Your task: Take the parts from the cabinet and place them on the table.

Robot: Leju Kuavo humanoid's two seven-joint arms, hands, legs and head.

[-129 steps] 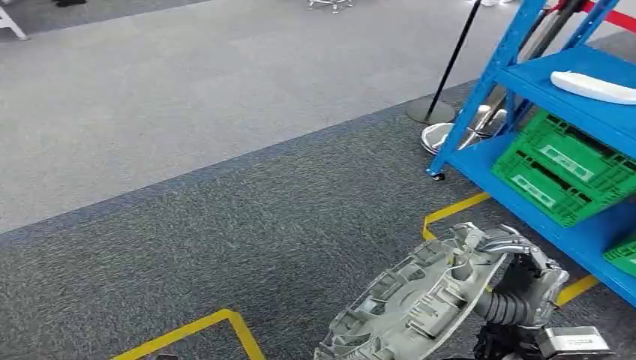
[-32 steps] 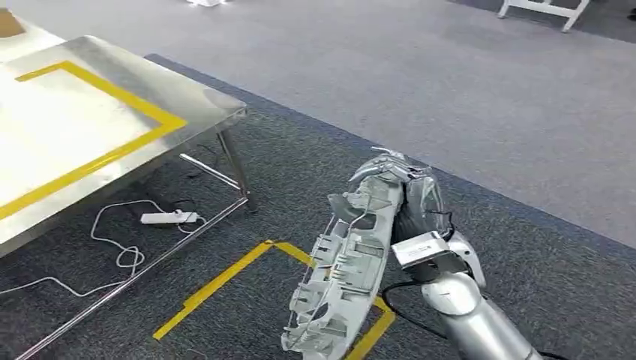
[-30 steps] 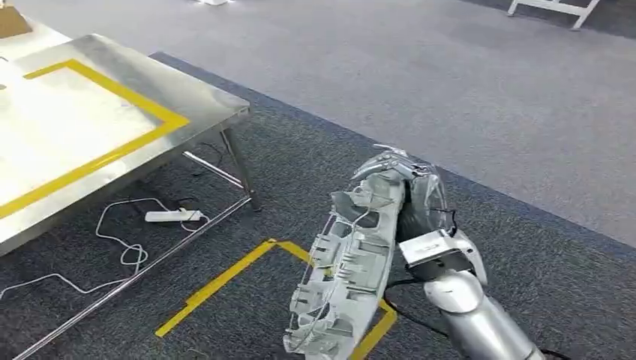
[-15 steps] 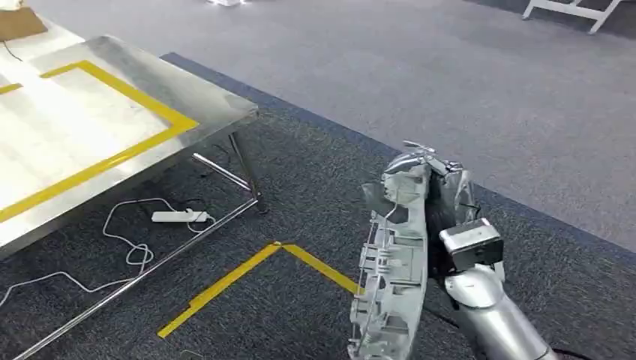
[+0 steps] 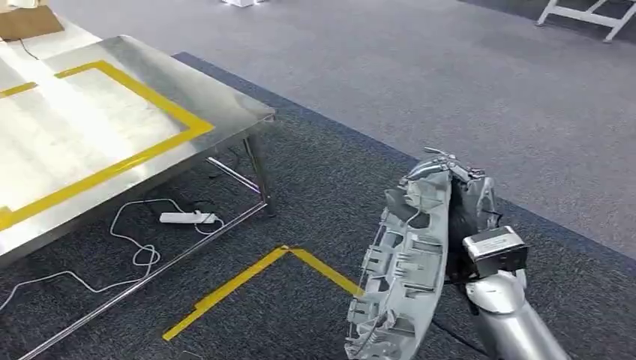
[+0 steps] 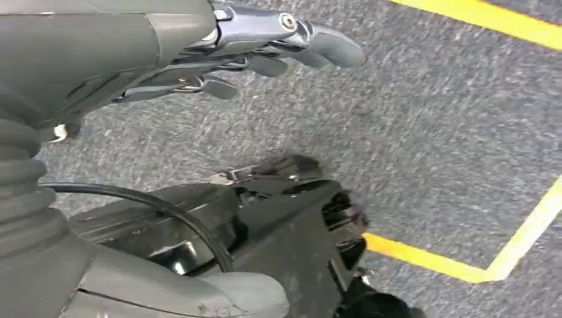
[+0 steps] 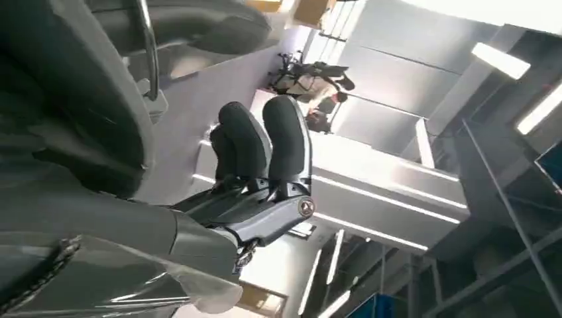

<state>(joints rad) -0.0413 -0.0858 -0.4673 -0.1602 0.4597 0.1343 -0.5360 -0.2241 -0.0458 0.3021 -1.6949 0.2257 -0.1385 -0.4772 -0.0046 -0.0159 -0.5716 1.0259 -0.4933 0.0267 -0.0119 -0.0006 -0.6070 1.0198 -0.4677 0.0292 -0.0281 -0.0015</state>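
- In the head view, we carry the part (image 5: 405,262) on edge in our right hand (image 5: 466,214), whose fingers wrap its upper rim from behind; held upright like this, we judge it clears our body while walking.
- Ahead and off to the left of that hand stands the table (image 5: 225,105), marked with a yellow tape frame (image 5: 150,101); the part is well apart from it.
- Under the table lie a power strip (image 5: 187,218) and its white cable (image 5: 120,247), and floor tape (image 5: 247,281) runs just beside the part: trip hazards, we think.
- In the left wrist view, our left hand (image 6: 219,50) hangs over carpet, fingers loosely apart, holding nothing.
- In the right wrist view, dark-tipped fingers (image 7: 265,142) show against the open room and ceiling.
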